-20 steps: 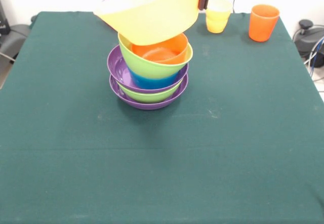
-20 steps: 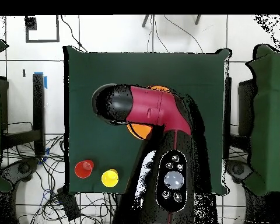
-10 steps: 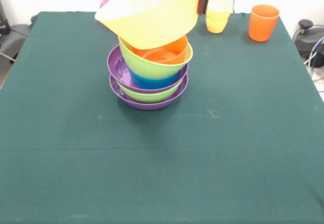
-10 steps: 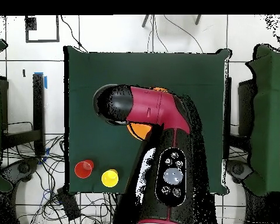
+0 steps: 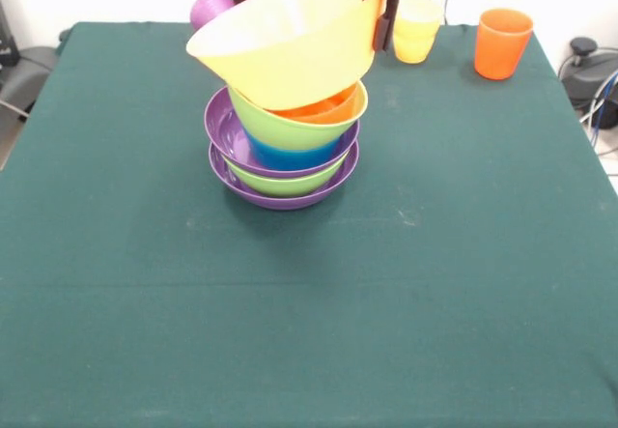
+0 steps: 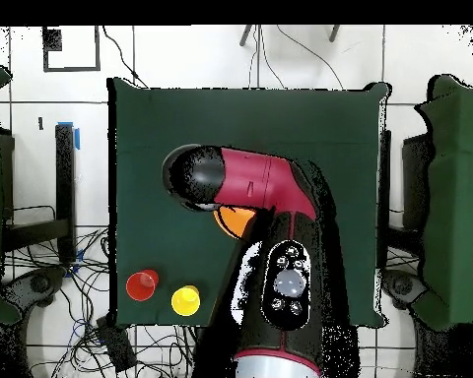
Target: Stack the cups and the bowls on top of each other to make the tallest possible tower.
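Note:
The tower stands left of the table's middle in the front view: purple, green, purple, blue and green bowls, with a red-orange bowl nested on top. A very large yellow-orange bowl hangs tilted over it, its underside still above the top bowl's mouth. My gripper is shut on that bowl's right rim; one black finger shows outside the wall. Cups stand at the far edge: purple, stacked yellow ones and orange-red. In the overhead view the arm hides the tower.
Green cloth covers the table. The overhead view shows the orange-red cup and the yellow cups near the table's bottom-left corner, with cables on the floor around them.
The yellow-orange bowl has come down toward the tower, now covering most of the red-orange bowl. The arm's red wrist has dropped into the front view, and the purple cup shows behind.

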Robot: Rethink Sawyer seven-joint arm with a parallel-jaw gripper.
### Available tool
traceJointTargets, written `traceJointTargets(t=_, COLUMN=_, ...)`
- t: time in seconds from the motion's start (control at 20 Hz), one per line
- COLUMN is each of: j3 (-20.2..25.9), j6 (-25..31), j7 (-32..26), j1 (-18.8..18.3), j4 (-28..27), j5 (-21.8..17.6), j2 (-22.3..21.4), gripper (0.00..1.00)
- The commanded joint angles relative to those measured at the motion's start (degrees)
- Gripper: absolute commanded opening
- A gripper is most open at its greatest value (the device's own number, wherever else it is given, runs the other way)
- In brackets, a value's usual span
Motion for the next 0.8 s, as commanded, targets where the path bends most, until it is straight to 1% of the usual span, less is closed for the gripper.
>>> traceJointTargets(t=0.05, j3=2.98, j6=-4.15, j7=9.08, j1=0.75, j4=1.89, j5=1.04, j2=1.80, gripper=0.00)
traceJointTargets(t=0.2, j3=3.08, j6=-4.75, j7=9.03, j1=0.70, j4=1.98, j5=1.14, j2=2.08, gripper=0.00)
traceJointTargets(t=0.8, j3=2.63, j6=-3.97, j7=9.27, j1=1.14, j4=1.91, j5=1.48, j2=1.89, gripper=0.00)
